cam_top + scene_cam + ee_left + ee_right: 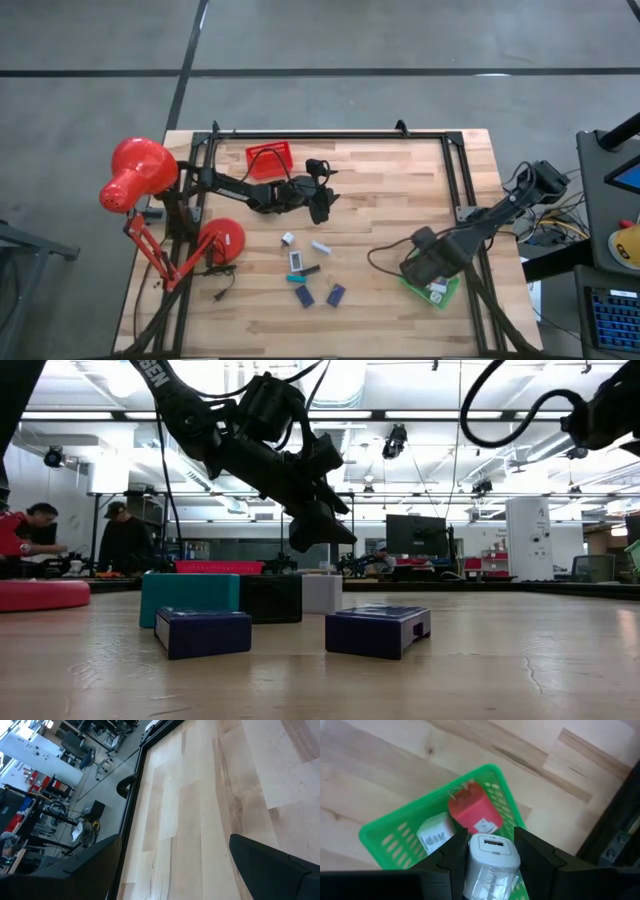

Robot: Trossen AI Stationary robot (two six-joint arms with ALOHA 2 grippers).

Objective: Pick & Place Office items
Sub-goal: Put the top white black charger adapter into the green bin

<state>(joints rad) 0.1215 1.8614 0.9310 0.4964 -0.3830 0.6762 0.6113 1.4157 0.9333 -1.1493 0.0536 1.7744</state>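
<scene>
Hovering at the table's twelve o'clock near the red tray (269, 158), the left gripper (322, 201) waits, fingers apart. Loose office items (310, 270) lie at centre. At four o'clock, the right gripper (491, 851) clamps a white charger (491, 860) above the green tray (390, 832), holding a red charger (472, 814) and white block (436, 834); released off-centre, it may glance off them and tumble out.

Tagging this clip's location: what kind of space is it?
Likely an open lab or workshop: a wooden table on a bare concrete floor, with people at benches, monitors and ceiling strip lights behind.
</scene>
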